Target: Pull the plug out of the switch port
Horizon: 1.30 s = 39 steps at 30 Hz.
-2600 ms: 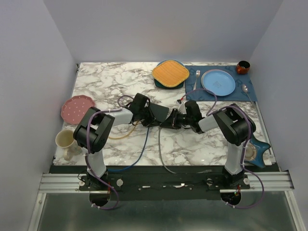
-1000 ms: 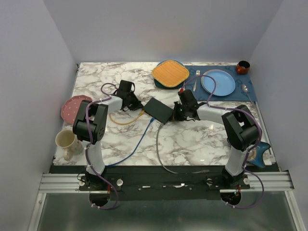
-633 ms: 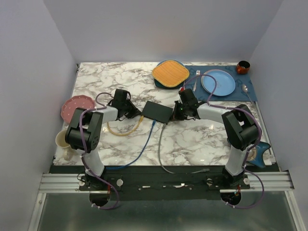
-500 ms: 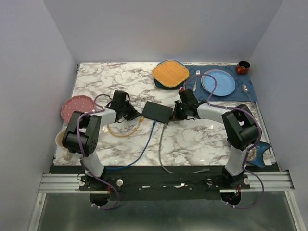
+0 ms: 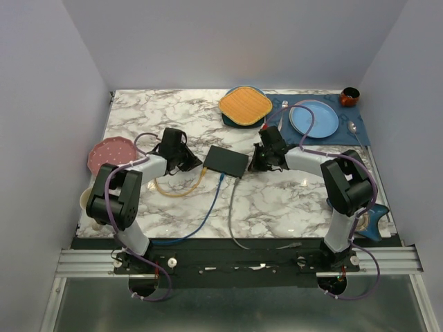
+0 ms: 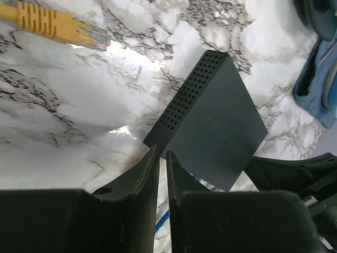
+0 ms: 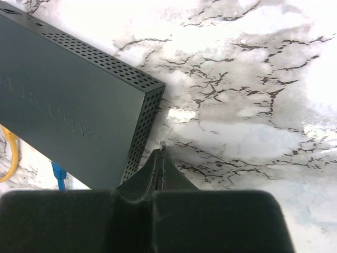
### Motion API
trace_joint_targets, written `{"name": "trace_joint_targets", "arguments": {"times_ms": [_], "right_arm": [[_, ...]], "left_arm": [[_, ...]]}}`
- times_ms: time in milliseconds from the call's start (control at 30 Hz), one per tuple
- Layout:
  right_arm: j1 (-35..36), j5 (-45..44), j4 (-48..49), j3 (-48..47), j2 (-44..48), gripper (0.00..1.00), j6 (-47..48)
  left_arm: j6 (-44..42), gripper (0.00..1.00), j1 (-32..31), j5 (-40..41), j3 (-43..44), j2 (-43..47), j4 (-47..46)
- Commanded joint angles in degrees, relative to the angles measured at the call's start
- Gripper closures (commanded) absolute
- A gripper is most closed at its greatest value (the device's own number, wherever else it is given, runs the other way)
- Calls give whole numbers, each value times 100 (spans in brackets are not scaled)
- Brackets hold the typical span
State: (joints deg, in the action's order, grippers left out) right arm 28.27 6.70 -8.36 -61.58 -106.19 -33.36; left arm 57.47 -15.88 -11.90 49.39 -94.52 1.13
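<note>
The flat black switch lies mid-table and also shows in the left wrist view and the right wrist view. A blue cable's plug and a grey cable's plug sit at its near edge. A yellow cable's plug lies loose on the marble, apart from the switch. My left gripper is shut and empty just left of the switch. My right gripper is shut and empty at the switch's right corner.
A pink plate and a cream cup stand at the left edge. An orange plate, a blue plate on a blue mat, a fork, a spoon and a brown cup are at the back. A star dish is at the right.
Both grippers were on the switch. The left gripper drew back left, and the yellow plug now lies free beside the switch. The switch turned and shifted slightly.
</note>
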Motion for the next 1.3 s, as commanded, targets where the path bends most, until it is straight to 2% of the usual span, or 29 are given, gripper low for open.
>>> {"name": "trace_joint_targets", "arguments": {"times_ms": [0,500,633,767,867,900,967,1000,1033,1067,1133,1167,1233,1267], "right_arm": [[-32,-301,-368,-99,-94,99,120],[-190,-301,-675,-881,-534,99,304],[-287,-572,-834,-926,-429,99,331],[-287,-1188,-764,-628,299,99,252],[-287,-1040,-624,-557,774,99,260],[-287,-882,-510,-557,828,99,260],[-287,-32,-430,-635,794,97,321],[-296,320,-334,-784,715,96,339],[-279,993,-289,-846,514,94,331],[-278,1296,-211,-908,407,92,235],[-270,2041,342,-786,292,89,94],[-278,2246,544,-733,205,86,-46],[-270,2545,1018,-662,99,83,-152],[-270,2756,1081,-680,-14,82,-214]], "left_arm": [[-17,78,-12,162,238,-540,345],[97,78,-565,-84,45,-515,125],[45,78,-566,213,1,-147,343],[-131,76,-530,1441,168,389,1116],[-157,68,-521,1883,133,750,1223],[-157,61,-521,1919,98,812,1197],[-184,49,-521,1832,71,909,1170],[-175,36,-513,1605,71,900,1188],[-201,14,-513,1455,71,874,1180],[-227,1,-504,1262,54,822,1084],[-272,1,-504,438,-174,777,716],[-167,1,-486,138,-349,786,-35],[87,1,-486,-310,-938,943,-759],[289,5,-486,-417,-1122,979,-1476]]}}
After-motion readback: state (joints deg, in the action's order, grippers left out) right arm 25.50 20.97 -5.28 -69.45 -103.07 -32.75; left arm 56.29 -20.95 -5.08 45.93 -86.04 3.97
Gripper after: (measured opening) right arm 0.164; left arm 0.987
